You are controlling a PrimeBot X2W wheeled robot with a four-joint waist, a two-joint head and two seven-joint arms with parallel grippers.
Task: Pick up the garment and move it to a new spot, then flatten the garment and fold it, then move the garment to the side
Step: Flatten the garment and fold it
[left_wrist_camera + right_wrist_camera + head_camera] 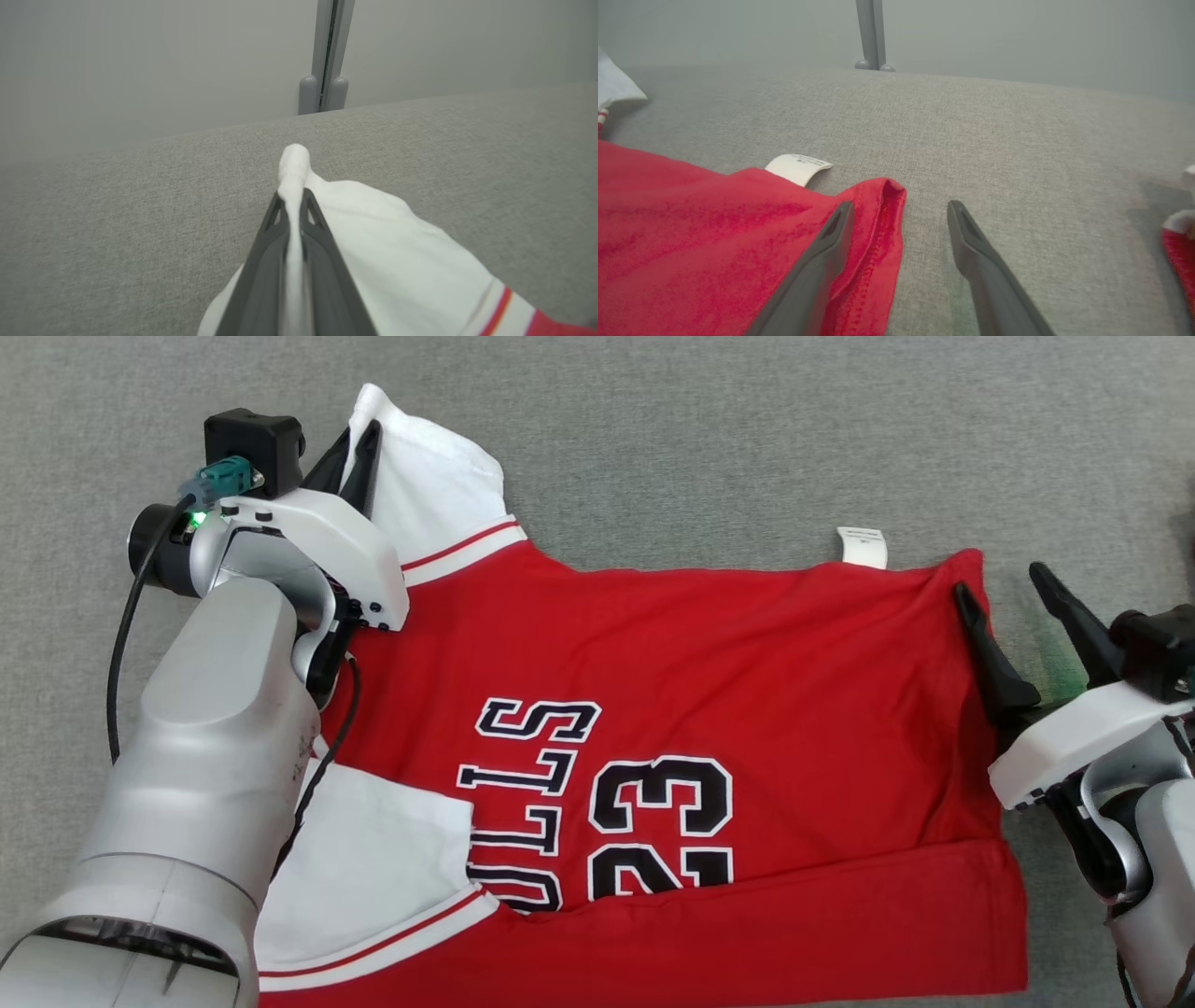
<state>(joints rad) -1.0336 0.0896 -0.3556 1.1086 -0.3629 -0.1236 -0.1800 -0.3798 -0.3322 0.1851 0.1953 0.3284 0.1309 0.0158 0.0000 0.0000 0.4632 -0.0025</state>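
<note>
Locate the garment, a red jersey with white sleeves, spread across the grey cloth surface between the two arms. Starting at the near edge, note the red band turned over onto the body and covering the bottom of the printed numerals; read this as a first lengthwise fold already laid. Note beside it the near sleeve lying flat over the body, partly hidden by the left forearm. Count relocation and flattening as apparently done, given the smooth body with few wrinkles. Moving outward, find the right gripper at the hem end, jaws spread wide, one finger over the red hem corner, the other over bare surface; treat that corner as not yet gripped. Find the white label poking out past the far edge, near that corner. At the far left, confirm the left gripper pressed together on the far sleeve, white cloth pinched between the fingers and protruding beyond the tips in the left wrist view. Judge the far-side fold as the step in hand: sleeve end secured, hem end open. Expect remaining work to include closing on the hem corner, bringing the far edge over toward the near one, any further folds, and the final move to the side.
</note>
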